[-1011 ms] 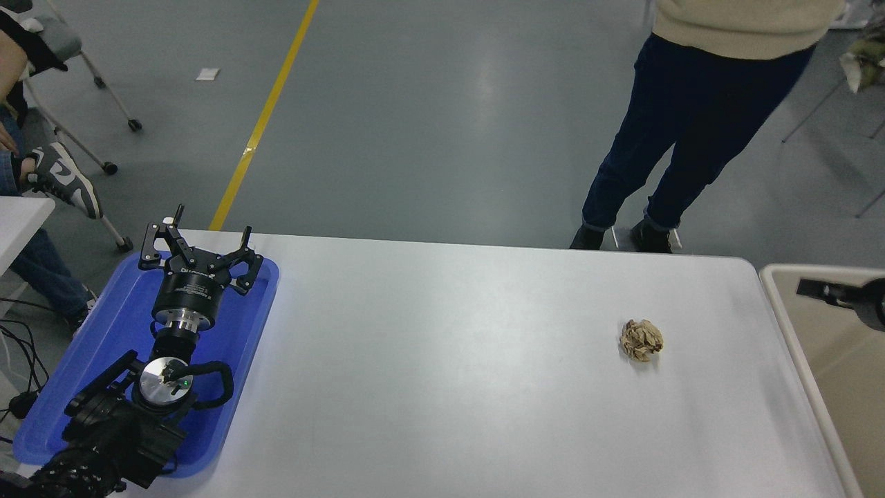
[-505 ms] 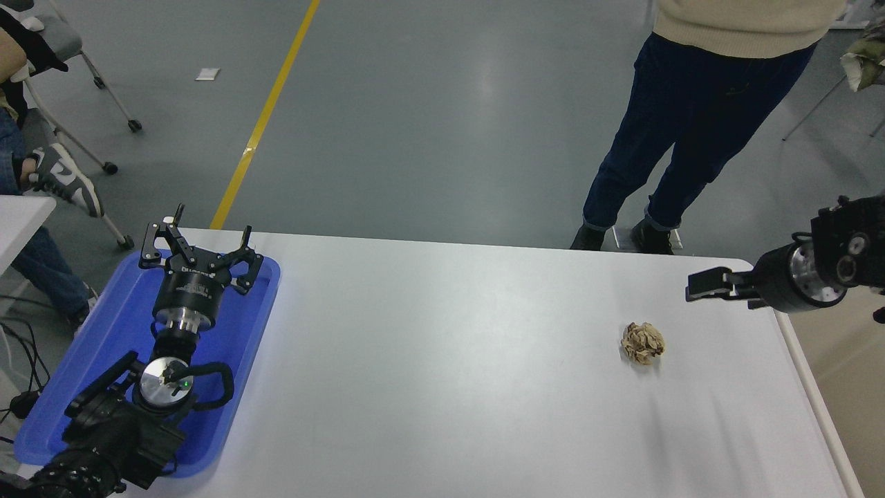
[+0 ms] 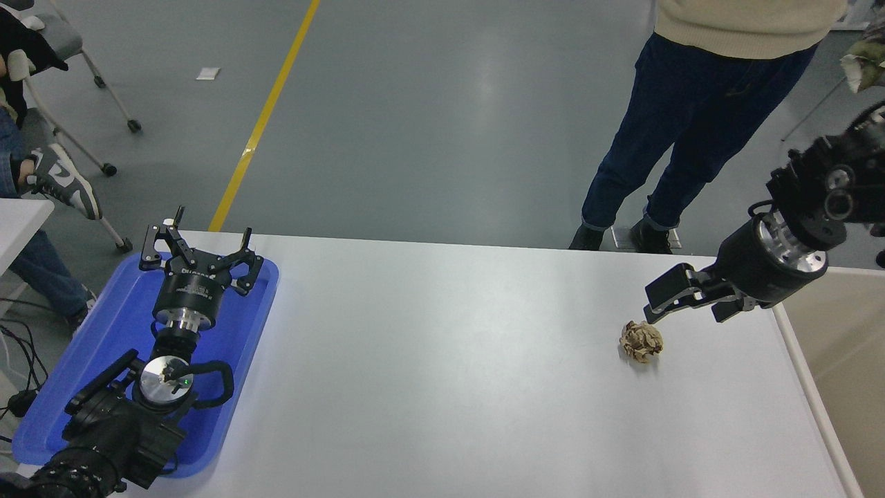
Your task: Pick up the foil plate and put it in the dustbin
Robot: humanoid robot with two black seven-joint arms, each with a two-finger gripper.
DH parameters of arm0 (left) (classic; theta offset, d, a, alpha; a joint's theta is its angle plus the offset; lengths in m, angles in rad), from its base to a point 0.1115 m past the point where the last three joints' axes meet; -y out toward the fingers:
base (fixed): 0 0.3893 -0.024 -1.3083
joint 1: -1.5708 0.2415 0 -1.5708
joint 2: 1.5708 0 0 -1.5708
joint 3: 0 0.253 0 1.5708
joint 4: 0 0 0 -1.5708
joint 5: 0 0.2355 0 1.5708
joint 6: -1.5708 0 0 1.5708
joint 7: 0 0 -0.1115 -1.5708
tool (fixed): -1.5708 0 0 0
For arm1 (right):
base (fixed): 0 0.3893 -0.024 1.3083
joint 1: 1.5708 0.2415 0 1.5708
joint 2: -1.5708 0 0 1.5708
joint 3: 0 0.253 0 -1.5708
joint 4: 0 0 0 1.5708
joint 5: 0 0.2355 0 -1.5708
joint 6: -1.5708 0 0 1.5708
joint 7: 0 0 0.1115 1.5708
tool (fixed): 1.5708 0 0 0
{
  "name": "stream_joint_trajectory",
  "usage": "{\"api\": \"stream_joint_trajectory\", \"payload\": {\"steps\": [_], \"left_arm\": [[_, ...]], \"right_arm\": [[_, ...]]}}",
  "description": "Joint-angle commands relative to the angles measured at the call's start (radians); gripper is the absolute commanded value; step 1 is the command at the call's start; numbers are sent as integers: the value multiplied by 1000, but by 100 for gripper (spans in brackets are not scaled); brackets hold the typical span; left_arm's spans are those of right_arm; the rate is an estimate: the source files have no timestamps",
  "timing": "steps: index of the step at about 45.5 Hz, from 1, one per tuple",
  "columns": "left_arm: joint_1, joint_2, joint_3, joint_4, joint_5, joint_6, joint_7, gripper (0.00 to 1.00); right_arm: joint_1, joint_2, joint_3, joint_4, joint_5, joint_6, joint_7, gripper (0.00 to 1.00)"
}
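The foil plate does not show anywhere in the head view. The dustbin is a beige bin with a pale rim at the table's right end, partly behind my right arm. My right gripper is empty and looks open. It hangs over the table's right part, just above and to the right of a small crumpled brown paper ball, without touching it. My left gripper is open and parked over the blue tray.
A blue plastic tray lies at the table's left end under the left arm. A person in dark trousers stands beyond the far edge at the right. Wheeled chairs and a seated person's foot are at the far left.
My right arm has swung from over the dustbin leftward onto the table and come down close to the paper ball. The left arm has not moved.
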Motion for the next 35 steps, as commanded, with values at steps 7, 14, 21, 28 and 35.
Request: {"api": "stream_joint_trajectory", "payload": {"steps": [7, 14, 21, 28, 35], "left_arm": [[0, 0, -1, 0, 0, 0, 0, 100], [0, 0, -1, 0, 0, 1, 0, 100], [0, 0, -1, 0, 0, 0, -2, 100], [0, 0, -1, 0, 0, 0, -2, 100], [2, 0, -1, 0, 0, 0, -2, 100]], "right_arm": [[178, 257, -130, 52, 256, 51, -1, 100], [207, 236, -164, 83, 260, 108, -1, 100], [216, 190, -186, 100, 282, 114, -1, 100], [215, 152, -216, 101, 289, 116, -1, 100], [213, 147, -218, 101, 289, 114, 1, 100]]}}
